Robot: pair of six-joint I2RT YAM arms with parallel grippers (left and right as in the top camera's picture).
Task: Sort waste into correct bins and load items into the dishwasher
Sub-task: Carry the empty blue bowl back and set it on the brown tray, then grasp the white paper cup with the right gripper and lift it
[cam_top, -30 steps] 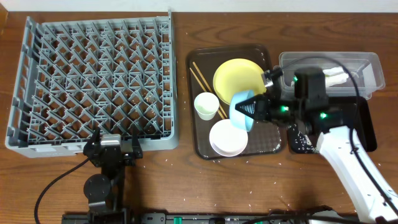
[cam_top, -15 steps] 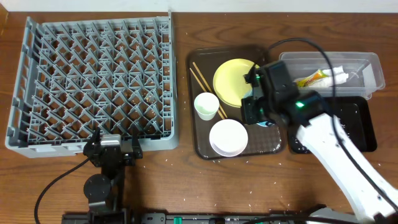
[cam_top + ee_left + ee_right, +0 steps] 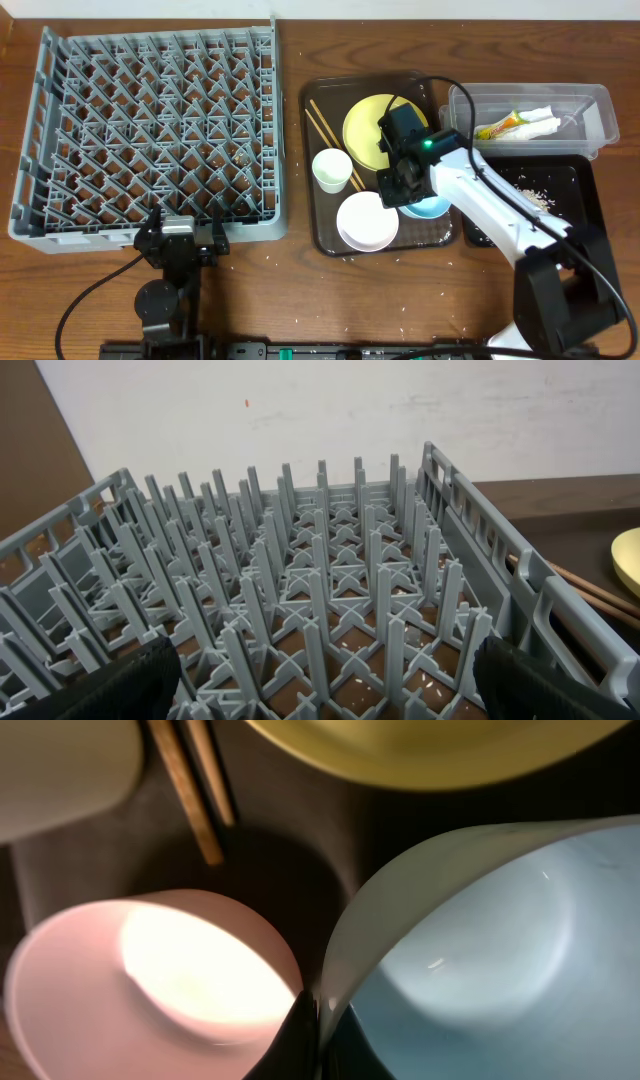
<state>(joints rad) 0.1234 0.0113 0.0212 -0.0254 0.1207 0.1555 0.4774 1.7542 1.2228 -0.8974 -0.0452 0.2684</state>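
Currently my right gripper, arm bent low over the dark brown tray, is clamped on the thin smooth rim of the round light blue bowl, beside the white bowl.

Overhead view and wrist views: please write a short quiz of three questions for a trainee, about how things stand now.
1. True or false: the dish rack holds no dishes yet.
2. The right gripper, relative to the light blue bowl, is: A) open above it; B) shut on its rim; C) shut, apart from it.
3. Fill in: the orange-and-green wrapper lies in the ____ tub.
Key: 1 true; 2 B; 3 clear.
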